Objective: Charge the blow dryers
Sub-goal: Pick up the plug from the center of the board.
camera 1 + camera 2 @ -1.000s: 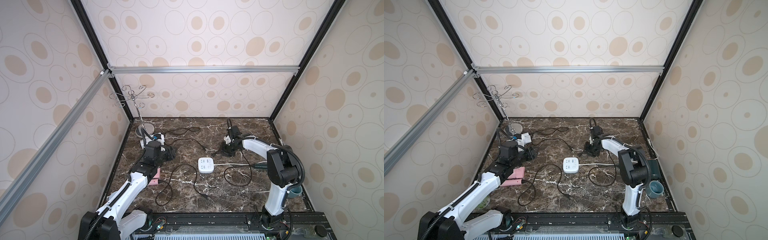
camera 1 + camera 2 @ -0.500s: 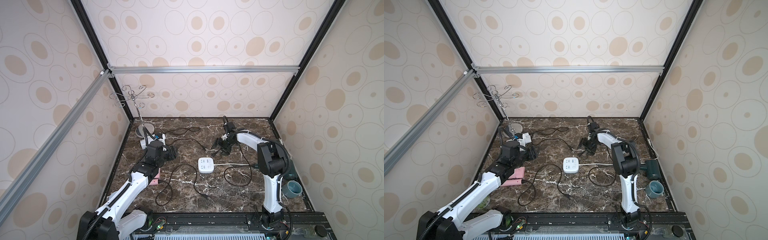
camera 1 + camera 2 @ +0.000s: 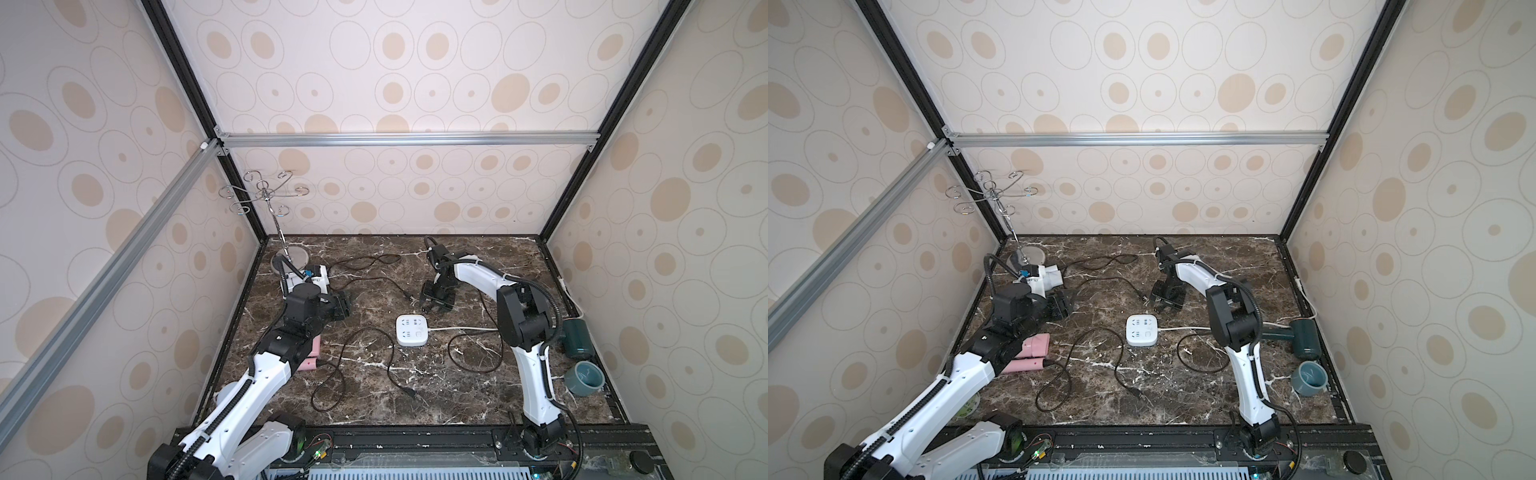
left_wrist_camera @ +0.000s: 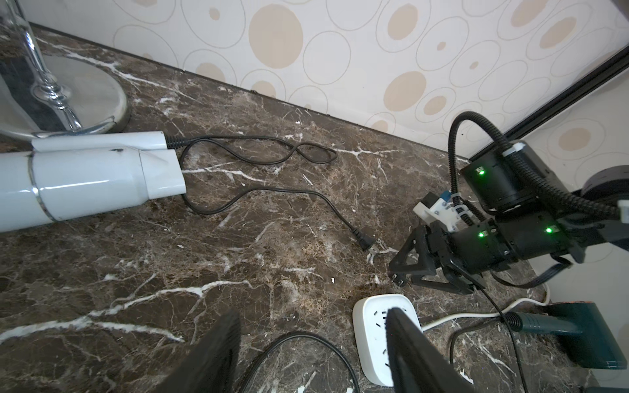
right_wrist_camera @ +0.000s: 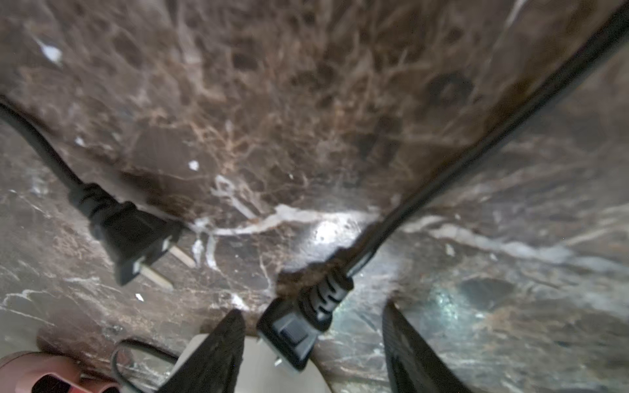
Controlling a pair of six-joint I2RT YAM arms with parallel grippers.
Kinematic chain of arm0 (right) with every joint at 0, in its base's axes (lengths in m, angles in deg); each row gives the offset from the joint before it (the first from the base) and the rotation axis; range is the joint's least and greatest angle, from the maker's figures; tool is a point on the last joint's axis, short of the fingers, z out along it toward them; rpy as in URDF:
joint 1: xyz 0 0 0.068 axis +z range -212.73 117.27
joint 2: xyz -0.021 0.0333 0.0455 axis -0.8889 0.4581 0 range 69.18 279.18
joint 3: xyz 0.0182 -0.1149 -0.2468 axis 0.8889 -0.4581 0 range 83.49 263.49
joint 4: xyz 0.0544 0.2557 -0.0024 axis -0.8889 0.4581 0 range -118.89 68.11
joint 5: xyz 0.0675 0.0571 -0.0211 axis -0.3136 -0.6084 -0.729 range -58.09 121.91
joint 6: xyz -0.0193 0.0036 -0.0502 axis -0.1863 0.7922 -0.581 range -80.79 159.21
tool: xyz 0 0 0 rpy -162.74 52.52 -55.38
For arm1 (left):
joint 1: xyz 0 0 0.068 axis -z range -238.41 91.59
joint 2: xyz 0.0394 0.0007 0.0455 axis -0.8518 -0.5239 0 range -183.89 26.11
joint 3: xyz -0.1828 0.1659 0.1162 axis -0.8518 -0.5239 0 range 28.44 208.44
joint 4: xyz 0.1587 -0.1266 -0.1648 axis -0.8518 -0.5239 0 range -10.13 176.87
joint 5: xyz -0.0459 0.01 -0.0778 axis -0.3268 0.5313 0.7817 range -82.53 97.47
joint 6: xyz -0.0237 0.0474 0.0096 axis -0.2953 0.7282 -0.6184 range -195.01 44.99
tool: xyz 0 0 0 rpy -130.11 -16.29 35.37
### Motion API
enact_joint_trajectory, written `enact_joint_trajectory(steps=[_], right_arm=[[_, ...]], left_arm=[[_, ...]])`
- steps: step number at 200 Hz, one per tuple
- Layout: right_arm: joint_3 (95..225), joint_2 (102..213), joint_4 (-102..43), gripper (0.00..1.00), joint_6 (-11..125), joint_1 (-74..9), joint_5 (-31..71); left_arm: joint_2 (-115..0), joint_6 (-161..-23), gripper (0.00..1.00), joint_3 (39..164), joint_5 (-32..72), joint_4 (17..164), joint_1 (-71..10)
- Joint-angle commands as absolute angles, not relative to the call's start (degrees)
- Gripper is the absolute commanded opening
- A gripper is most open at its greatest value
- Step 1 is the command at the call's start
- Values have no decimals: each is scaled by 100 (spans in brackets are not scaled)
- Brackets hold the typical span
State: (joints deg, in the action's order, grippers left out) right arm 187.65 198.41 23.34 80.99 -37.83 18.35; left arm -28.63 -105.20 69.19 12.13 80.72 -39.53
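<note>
The white blow dryer lies at the back left, and its plug rests on the marble. The pink blow dryer lies partly under my left arm. The dark green blow dryer lies by the right wall. Its plug sits loose between the spread fingers of my right gripper, just behind the white power strip. My left gripper is open and empty, well above the marble left of the strip.
A teal-grey cup stands at the front right. A chrome hook stand is in the back left corner. Black cords loop over the middle of the table, and the pink dryer's plug lies toward the front.
My right arm has swung left and brought its gripper closer to the power strip, with its jaws wider than a second ago. The left arm has hardly moved.
</note>
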Motion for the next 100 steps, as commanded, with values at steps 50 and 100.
enact_joint_trajectory(steps=[50, 100], right_arm=[[18698, 20156, 2808, 31, 7920, -3676, 2198], [18129, 19654, 2246, 5, 7899, -3680, 2193]], left_arm=[[-2532, -10199, 69, 7035, 769, 7635, -3920], [-2667, -10207, 68, 7115, 889, 7517, -3917]])
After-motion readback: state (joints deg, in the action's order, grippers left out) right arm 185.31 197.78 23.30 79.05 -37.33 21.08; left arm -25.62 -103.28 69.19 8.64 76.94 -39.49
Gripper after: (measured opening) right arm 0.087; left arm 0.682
